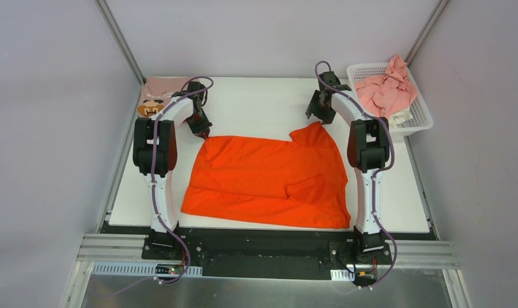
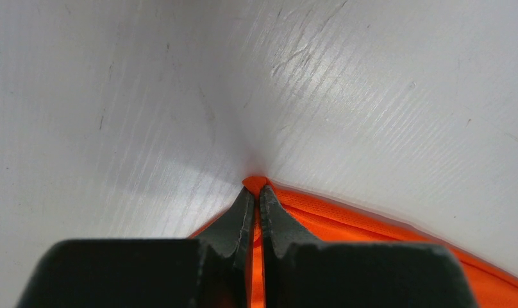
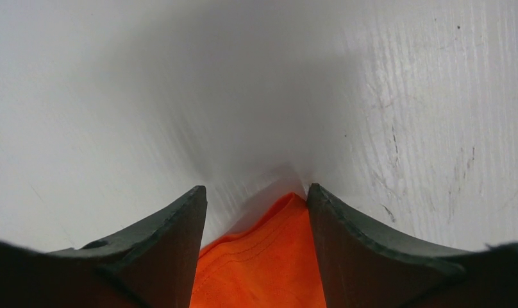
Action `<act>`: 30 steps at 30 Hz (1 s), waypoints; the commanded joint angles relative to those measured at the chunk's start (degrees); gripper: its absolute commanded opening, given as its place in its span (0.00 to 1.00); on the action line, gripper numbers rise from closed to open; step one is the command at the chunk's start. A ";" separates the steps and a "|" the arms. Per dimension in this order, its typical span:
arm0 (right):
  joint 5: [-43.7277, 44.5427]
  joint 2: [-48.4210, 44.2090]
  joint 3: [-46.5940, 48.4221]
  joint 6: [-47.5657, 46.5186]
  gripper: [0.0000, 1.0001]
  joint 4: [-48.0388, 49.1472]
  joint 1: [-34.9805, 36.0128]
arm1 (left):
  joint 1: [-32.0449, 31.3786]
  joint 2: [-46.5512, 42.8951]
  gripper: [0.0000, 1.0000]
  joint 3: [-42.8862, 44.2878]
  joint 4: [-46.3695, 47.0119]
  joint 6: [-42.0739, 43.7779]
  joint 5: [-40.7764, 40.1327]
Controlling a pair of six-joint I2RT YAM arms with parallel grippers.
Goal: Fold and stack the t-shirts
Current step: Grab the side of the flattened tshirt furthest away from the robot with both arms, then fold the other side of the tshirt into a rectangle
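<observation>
Two corners of the orange t-shirt [image 1: 269, 179]: left gripper [image 2: 257, 192] is pinching one, right gripper [image 3: 256, 192] is straddling another, jaws apart.

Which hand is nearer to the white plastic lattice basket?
Right. The right hand is just left of the white plastic lattice basket; the left hand is across the table, pinching the bright orange t-shirt's far-left corner.

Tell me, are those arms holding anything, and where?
The left gripper pinches the orange t-shirt by a far corner; the right gripper is open, holding nothing.
</observation>
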 commanded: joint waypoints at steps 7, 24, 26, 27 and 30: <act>1.58 -2.14 -2.69 -0.30 0.38 -3.16 0.95 | 0.02 -1.84 0.00 -1.34 -1.84 1.35 0.65; 8.33 -18.30 -16.19 -0.35 0.00 3.00 5.10 | -1.65 -8.94 0.00 -6.74 0.21 3.44 -0.81; 9.35 -21.69 -19.98 -0.14 0.00 3.87 5.64 | -2.27 -10.79 0.00 -8.20 0.93 3.78 -1.22; 9.56 -23.27 -21.62 -0.06 0.00 3.94 5.85 | -2.53 -11.78 0.00 -8.90 1.31 3.87 -1.46; 10.09 -27.44 -25.34 0.00 0.00 3.60 7.08 | -3.21 -15.30 0.00 -11.71 2.69 4.39 -2.09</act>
